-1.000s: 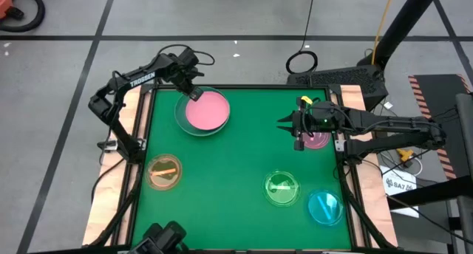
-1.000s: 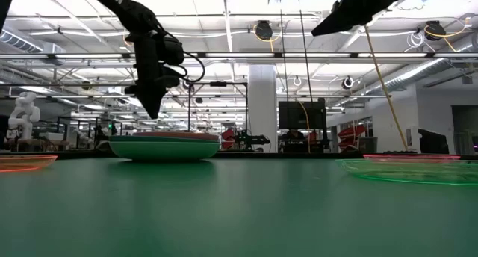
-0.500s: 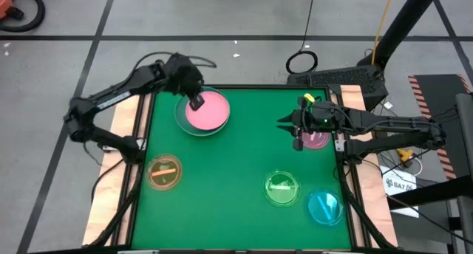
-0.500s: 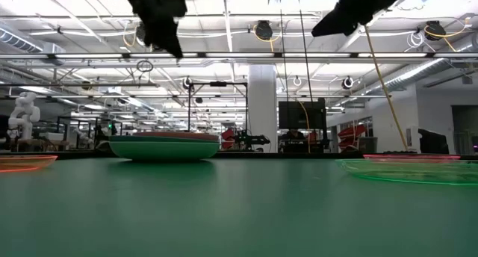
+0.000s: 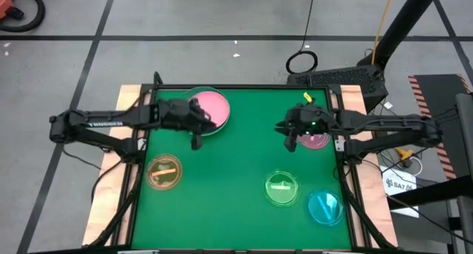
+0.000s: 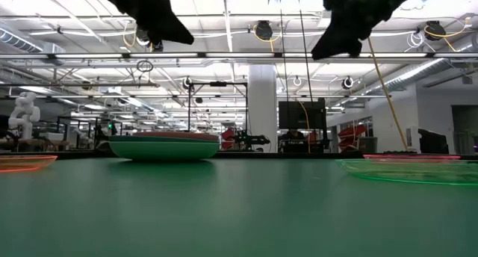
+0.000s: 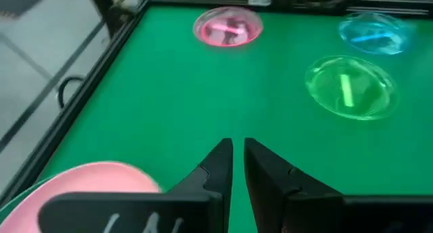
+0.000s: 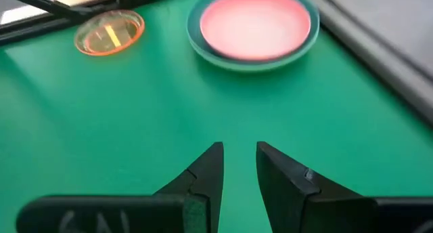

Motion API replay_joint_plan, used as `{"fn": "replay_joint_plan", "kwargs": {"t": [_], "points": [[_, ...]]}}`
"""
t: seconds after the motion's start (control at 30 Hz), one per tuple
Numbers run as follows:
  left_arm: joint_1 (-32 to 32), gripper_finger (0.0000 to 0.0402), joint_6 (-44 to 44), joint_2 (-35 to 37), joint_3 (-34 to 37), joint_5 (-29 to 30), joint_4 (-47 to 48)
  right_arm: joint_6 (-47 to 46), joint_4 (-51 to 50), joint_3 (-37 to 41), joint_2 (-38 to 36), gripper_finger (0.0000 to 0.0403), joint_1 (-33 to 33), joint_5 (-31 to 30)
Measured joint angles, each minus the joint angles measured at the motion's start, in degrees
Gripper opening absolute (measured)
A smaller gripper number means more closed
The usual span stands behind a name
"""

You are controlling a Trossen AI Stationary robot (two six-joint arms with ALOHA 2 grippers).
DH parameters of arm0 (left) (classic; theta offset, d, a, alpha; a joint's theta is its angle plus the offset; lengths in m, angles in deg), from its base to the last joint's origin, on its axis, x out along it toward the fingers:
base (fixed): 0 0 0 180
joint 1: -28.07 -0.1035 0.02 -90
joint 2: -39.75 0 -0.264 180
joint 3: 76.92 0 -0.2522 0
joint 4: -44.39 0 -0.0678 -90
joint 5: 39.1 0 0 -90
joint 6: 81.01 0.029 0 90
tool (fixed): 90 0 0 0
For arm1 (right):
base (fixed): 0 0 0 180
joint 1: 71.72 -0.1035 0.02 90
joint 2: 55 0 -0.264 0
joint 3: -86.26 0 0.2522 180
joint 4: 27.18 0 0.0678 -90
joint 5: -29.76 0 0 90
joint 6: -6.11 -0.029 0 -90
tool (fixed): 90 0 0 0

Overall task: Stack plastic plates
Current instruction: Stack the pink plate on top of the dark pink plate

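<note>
The stack of large plates point(image 5: 213, 106) rests near the table's far edge, pink on top with teal and light green rims beneath; it also shows in the low view point(image 6: 164, 146) and the right wrist view point(image 8: 256, 23). Four small translucent plates lie flat and apart: amber point(image 5: 164, 171), magenta point(image 5: 318, 140), green point(image 5: 282, 187), cyan point(image 5: 324, 207). My left gripper point(image 5: 196, 141) hovers high just near of the stack, its fingers point(image 7: 223, 152) a narrow gap apart and holding nothing. My right gripper point(image 5: 290, 145) hangs open and high beside the magenta plate's left edge.
A raised black frame point(image 5: 244, 87) borders the green mat. Bare mat point(image 5: 236, 158) lies between the two grippers and the small plates. Wooden side boards and cables sit outside the frame; the room beyond shows in the low view.
My left gripper has risen from the far-left rim of the pink-topped stack and swung across it toward the near edge, while its arm stretched out level from the left. The stack stayed put. My right gripper sank slightly.
</note>
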Motion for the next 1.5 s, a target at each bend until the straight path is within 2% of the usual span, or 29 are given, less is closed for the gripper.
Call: {"fn": "replay_joint_plan", "kwargs": {"t": [0.17,0.33,0.57,0.77,0.9,1.0,1.3,1.5], "points": [[3.4,0.0047,4.4,3.4,3.7,1.1,-11.5,-4.4,0.0,-1.4,8.0,0.0081,0.0,0.3],[4.5,0.0047,10.1,8.7,3.5,1.2,-16.2,-6.1,-4.9,-6.4,15.7,0.0081,0.1,0.2],[6.0,0.0047,11.3,17.3,3.4,1.3,-10.6,-12.8,-21.6,-13.7,23.5,0.0081,2.3,0.0],[6.7,0.0047,10.0,22.1,3.4,1.3,-0.8,-22.2,-36.2,-14.6,27.0,0.0081,5.3,0.5],[7.9,0.0047,9.7,22.6,3.4,1.3,1.8,-27.8,-45.9,-14.6,28.2,0.0081,7.0,0.5],[8.8,0.0047,9.8,22.5,3.4,1.2,4.2,-29.4,-46.9,-14.5,28.7,0.0081,8.4,0.5],[11.3,0.0047,10.8,22.9,3.4,2.1,7.8,-29.4,-41.3,-14.5,29.2,0.0081,11.0,0.4],[11.8,0.0047,10.8,23.7,3.4,3.5,10.1,-30.0,-39.6,-14.5,32.3,0.0081,11.5,-1.3]]}}
